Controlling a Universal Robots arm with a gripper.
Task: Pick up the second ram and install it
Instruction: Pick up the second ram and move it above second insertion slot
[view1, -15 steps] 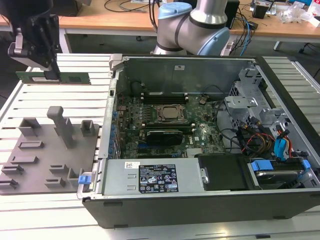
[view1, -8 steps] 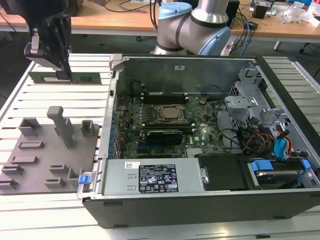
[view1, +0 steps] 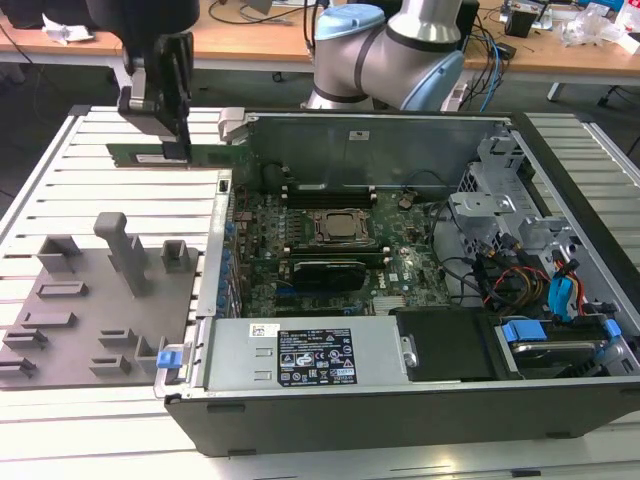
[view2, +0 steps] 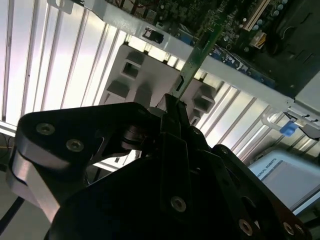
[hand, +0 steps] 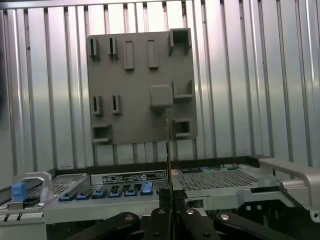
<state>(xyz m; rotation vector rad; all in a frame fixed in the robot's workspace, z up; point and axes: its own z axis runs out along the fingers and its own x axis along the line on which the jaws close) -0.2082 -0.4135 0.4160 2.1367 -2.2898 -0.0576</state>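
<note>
One second ram (view1: 135, 156) is clamped in my pincer (view1: 176, 151), fingers closed tight on it, with the strip sticking out to either side. One grey slotted tray (view1: 90, 300) lies lower down, off to one side of the pincer. One open computer case (view1: 400, 410) stands just beside it.

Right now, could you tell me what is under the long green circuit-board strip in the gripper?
In the exterior view, the ribbed silver table lies under the green strip; the black gripper covers the part it clamps.

Black two-finger gripper (view1: 176, 146) points straight down, fingers pinched on thin green circuit-board strip (view1: 135, 156) held edge-on between tips. Silver and pale-blue jointed arm (view1: 400, 45) bends off to gripper's side.
</note>
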